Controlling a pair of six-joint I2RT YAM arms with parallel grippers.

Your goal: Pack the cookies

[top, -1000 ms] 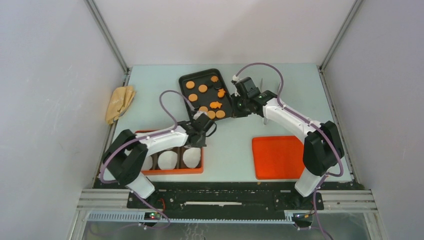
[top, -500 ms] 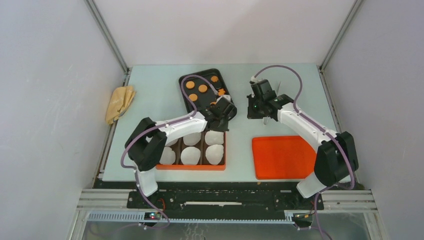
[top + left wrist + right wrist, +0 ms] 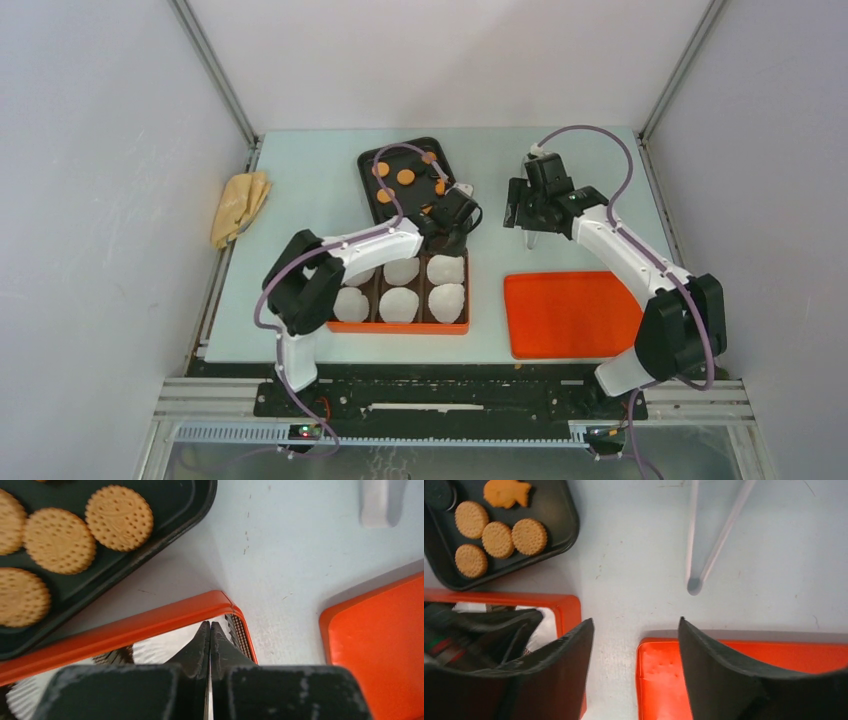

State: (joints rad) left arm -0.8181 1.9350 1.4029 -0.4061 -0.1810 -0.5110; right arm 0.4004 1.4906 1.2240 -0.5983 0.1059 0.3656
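Cookies [image 3: 406, 177] lie on a black tray [image 3: 366, 172] at the back: round tan discs [image 3: 529, 536], an orange fish [image 3: 506, 492] and a dark one [image 3: 439, 492]. In the left wrist view the round cookies [image 3: 119, 517] show close up. An orange box [image 3: 400, 327] holding white paper liners [image 3: 400, 303] sits just in front of the tray. My left gripper [image 3: 210, 626] is shut, its tips inside the box's far right corner, over a liner [image 3: 165, 647]; nothing shows between the fingers. My right gripper [image 3: 635, 621] hangs open and empty above the table, behind an orange lid [image 3: 744, 670].
The orange lid [image 3: 565, 315] lies flat at the front right. Pale tongs [image 3: 696, 580] rest on the table beyond the right gripper. A crumpled yellow cloth [image 3: 240, 205] sits at the left edge. Grey walls close in both sides and the back.
My left arm swung right and the orange box slid right with it, ending in front of the tray. My right gripper pulled back from the tray to the right and opened.
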